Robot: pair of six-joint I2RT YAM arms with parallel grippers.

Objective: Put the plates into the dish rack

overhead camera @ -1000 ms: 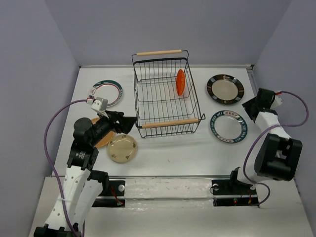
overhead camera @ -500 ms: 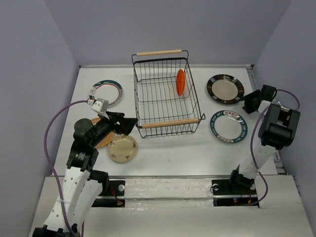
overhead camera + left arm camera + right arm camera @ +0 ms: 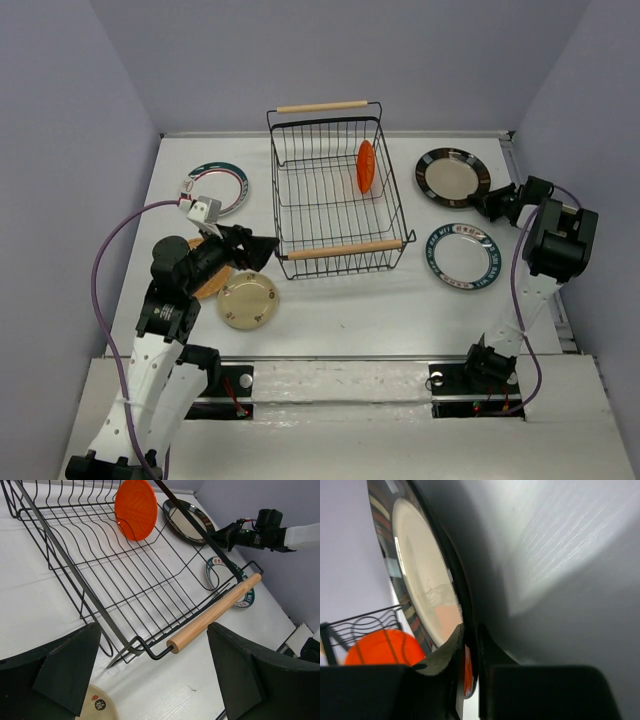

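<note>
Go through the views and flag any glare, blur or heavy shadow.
Top external: even light, sharp, only faint shadow under the dish rack. Left wrist: rack sharp, left tool dark and featureless. Right wrist: very close; right tool soft and black, black-rimmed plate glossy with reflections, table streaked bright.

robot lab booth, plain lilac walls (image 3: 400, 60), white table (image 3: 340, 310), two bolted-down arms (image 3: 160, 335)

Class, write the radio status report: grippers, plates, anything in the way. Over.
Left gripper open, empty, beside rack. Right gripper pinching rim of black-rimmed plate. Orange plate standing in rack. Nothing blocking.
</note>
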